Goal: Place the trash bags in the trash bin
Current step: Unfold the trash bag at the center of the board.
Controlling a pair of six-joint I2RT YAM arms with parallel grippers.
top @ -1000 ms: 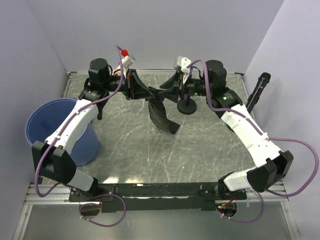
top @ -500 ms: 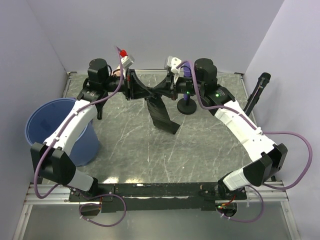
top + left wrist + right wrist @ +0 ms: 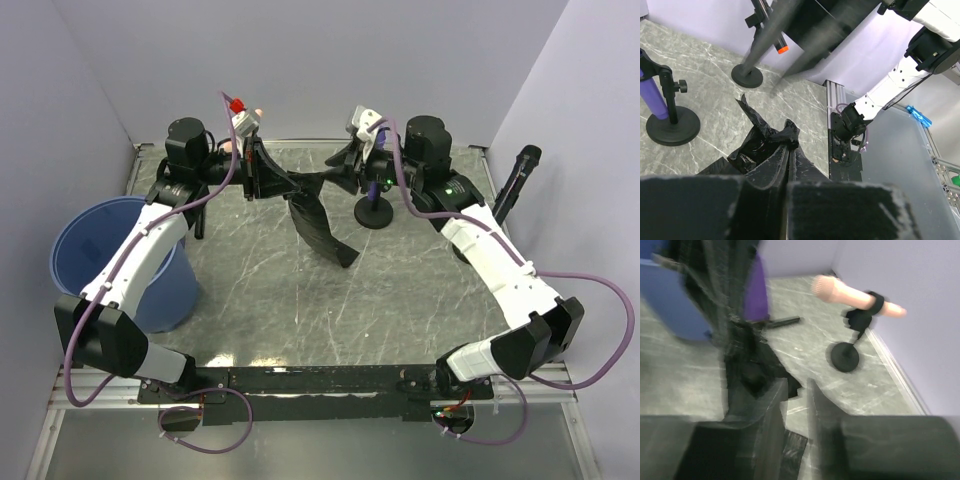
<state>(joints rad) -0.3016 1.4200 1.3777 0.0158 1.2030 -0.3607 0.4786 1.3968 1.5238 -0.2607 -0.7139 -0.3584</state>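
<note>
My left gripper [image 3: 268,172] is shut on the top of a black trash bag [image 3: 318,225], which hangs from it down toward the table. In the left wrist view the fingertips [image 3: 796,159] pinch the crumpled bag [image 3: 757,142]. My right gripper [image 3: 345,168] is just right of the bag's top. Its jaws stand slightly apart with table and a black piece of the bag showing between them [image 3: 796,385], and the rest of the blurred bag [image 3: 747,365] is to their left. The blue trash bin [image 3: 115,262] stands at the table's left edge, beside the left arm. It also shows in the right wrist view [image 3: 667,295].
A purple roll on a black stand [image 3: 374,212] stands under the right gripper and also shows in the left wrist view [image 3: 669,125]. A black rod stand [image 3: 518,178] is at the right edge. A peach-coloured piece on a stand [image 3: 856,301] is at the back.
My right gripper has let go of the bag's top and drawn back to the right. My left gripper has shifted slightly left, still holding the bag.
</note>
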